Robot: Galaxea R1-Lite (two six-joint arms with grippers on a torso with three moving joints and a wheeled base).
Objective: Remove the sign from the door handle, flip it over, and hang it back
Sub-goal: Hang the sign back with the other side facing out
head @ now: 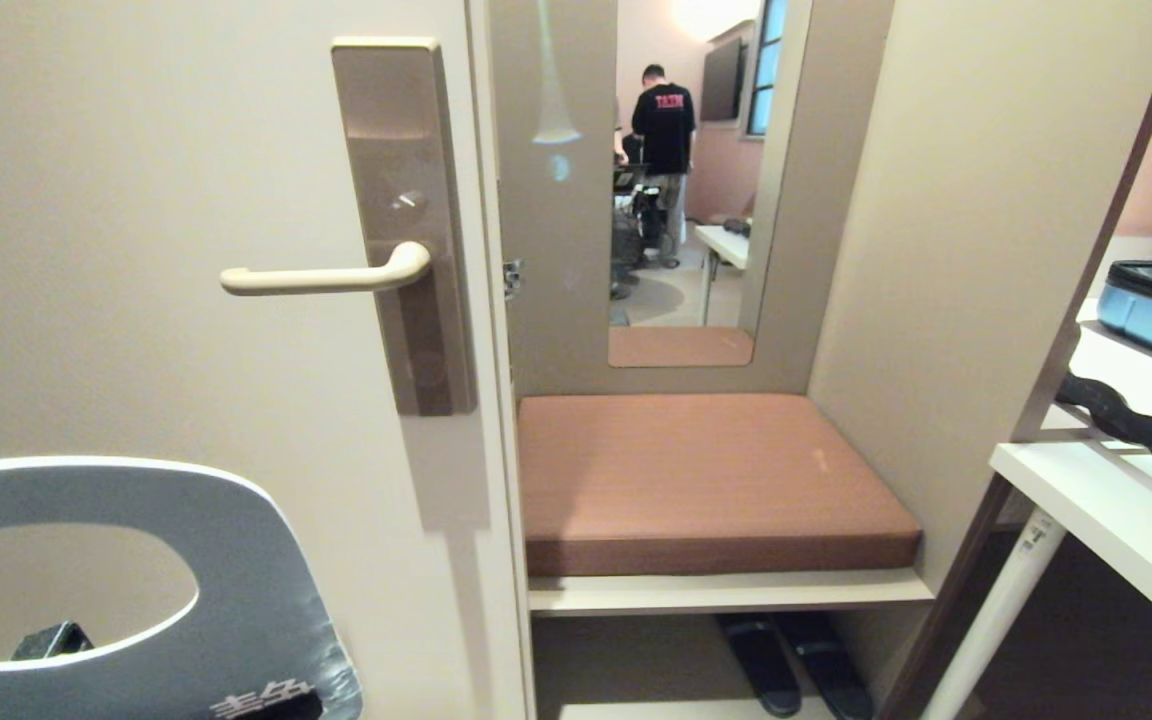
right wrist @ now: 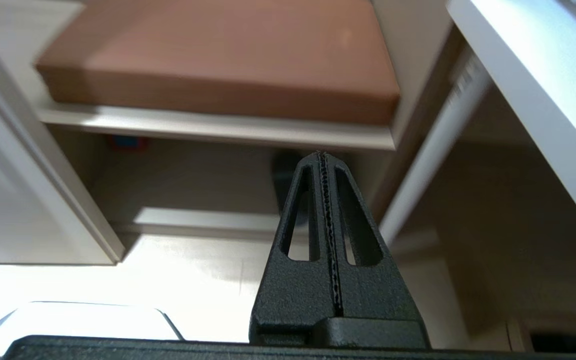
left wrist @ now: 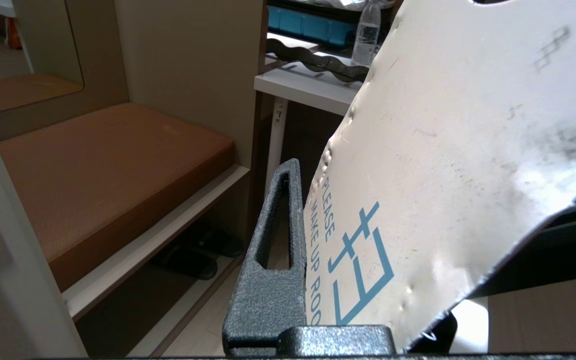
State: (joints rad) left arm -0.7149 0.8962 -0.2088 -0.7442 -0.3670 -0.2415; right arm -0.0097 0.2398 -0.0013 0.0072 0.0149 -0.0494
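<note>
Blue-faced flat door sign (head: pixel 236 600) sits clamped in the left gripper (left wrist: pixel 308 280), off the bare cream lever handle (head: pixel 326 278).
Risk: its round hole misses the lever's tip, or the thin card slips; right gripper (right wrist: pixel 325 160) is pressed together, empty.

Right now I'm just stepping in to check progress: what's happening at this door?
The left tool holds the sign low in front of the door, below the door handle, which is bare. The sign's blue face shows in the head view; its white face with blue text faces the left wrist camera. The right tool is shut and empty, down near the cushioned bench.
</note>
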